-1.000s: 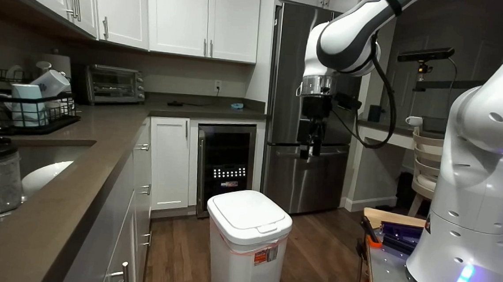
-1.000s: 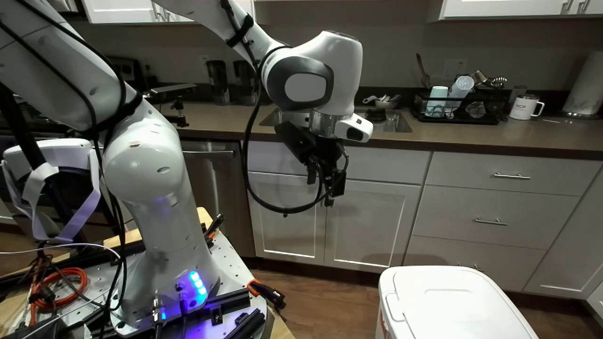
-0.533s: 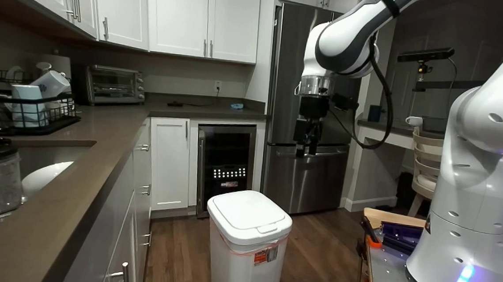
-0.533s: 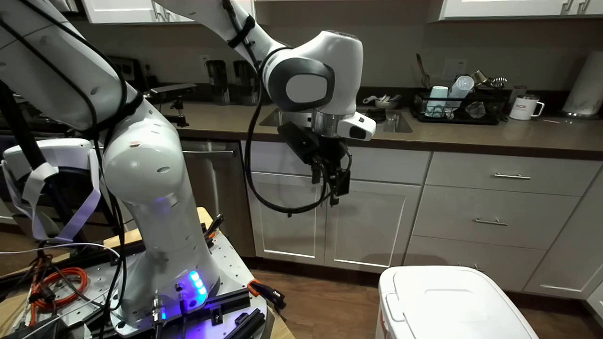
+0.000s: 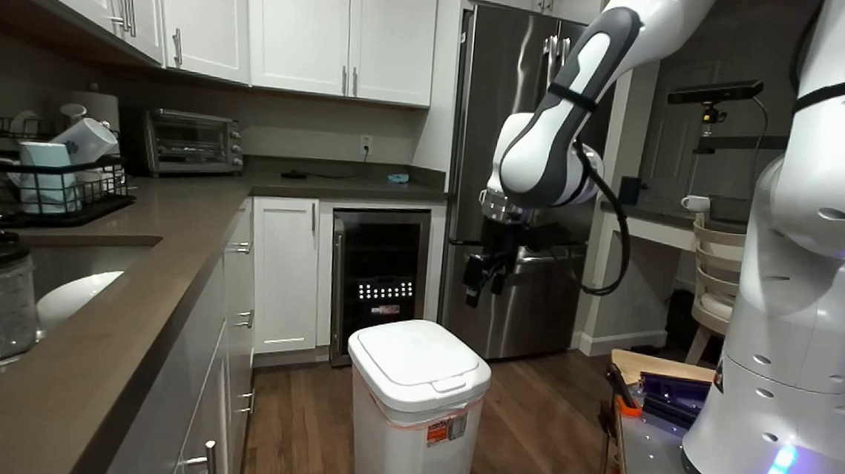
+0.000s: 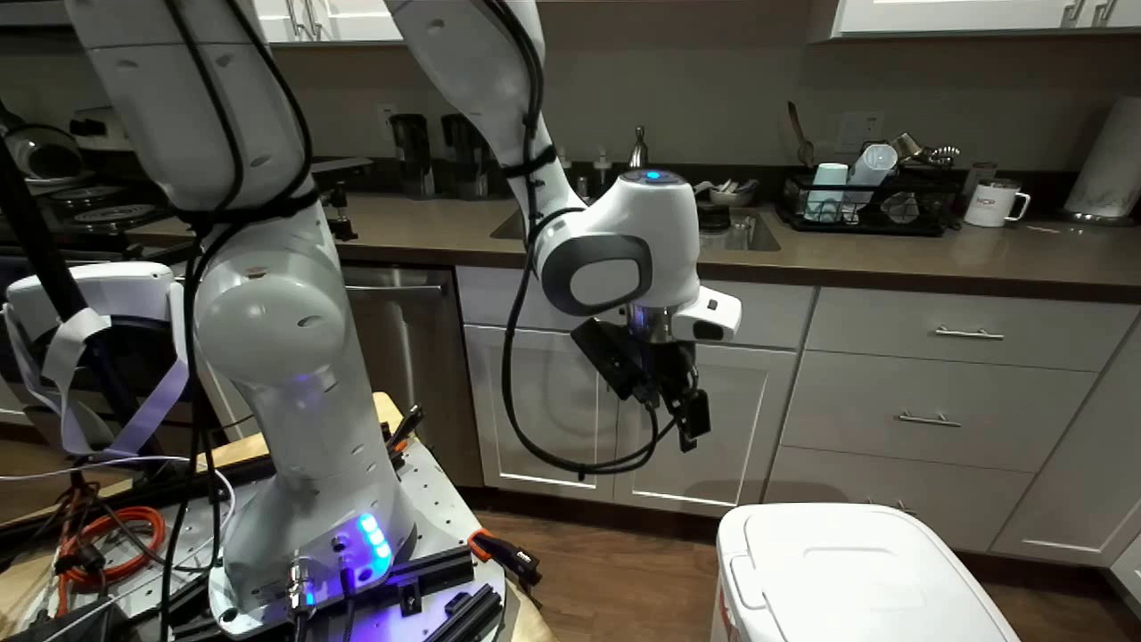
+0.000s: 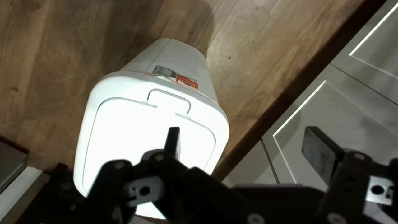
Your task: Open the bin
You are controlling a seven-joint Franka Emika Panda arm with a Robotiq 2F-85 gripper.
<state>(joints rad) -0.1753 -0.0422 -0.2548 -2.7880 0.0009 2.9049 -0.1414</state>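
Lower and more tilted than a moment ago, the hand (image 7: 244, 144) has come nearer the bin (image 5: 407, 451) in both exterior views, its two fingers (image 7: 317, 152) spread wide apart. Upright on the wooden floor (image 5: 298, 414), the bin stands lower than the hand, its lid (image 5: 413, 351) down and untouched, with white cabinets (image 5: 286, 279) beyond it in both exterior views.
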